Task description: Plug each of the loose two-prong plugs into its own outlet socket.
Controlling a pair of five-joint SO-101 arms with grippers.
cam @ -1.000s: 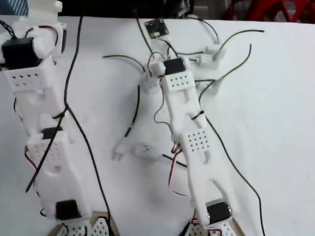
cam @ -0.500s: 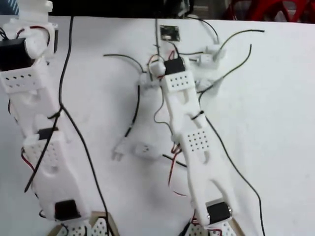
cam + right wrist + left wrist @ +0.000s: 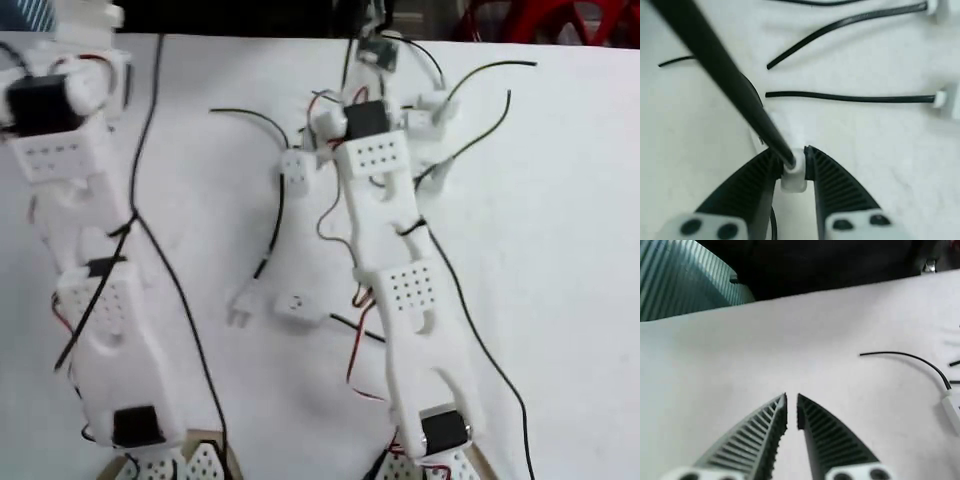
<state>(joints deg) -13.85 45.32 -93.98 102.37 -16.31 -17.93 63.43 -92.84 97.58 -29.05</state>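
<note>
My right gripper (image 3: 794,161) is shut on a small white plug (image 3: 792,177), whose black cord (image 3: 725,75) rises toward the camera. In the high view the right arm (image 3: 375,160) stretches to the far middle of the table, among several loose plugs and cords (image 3: 435,108). A white socket piece (image 3: 296,168) with a black cord lies just left of that arm. Nearer the front lie a two-prong plug (image 3: 238,314) and a white socket body (image 3: 296,303), close together. My left gripper (image 3: 791,405) is shut on nothing above bare table at the far left.
Two black cords (image 3: 850,97) with white ends (image 3: 942,99) lie on the table beyond the right gripper. A curved cord (image 3: 907,357) with a white end (image 3: 952,407) lies off to the side of the left gripper. The table's far edge (image 3: 840,287) is close.
The right arm's wrist has turned and shifted right and farther away, uncovering the white socket piece to its left. The left arm swayed a little and came back.
</note>
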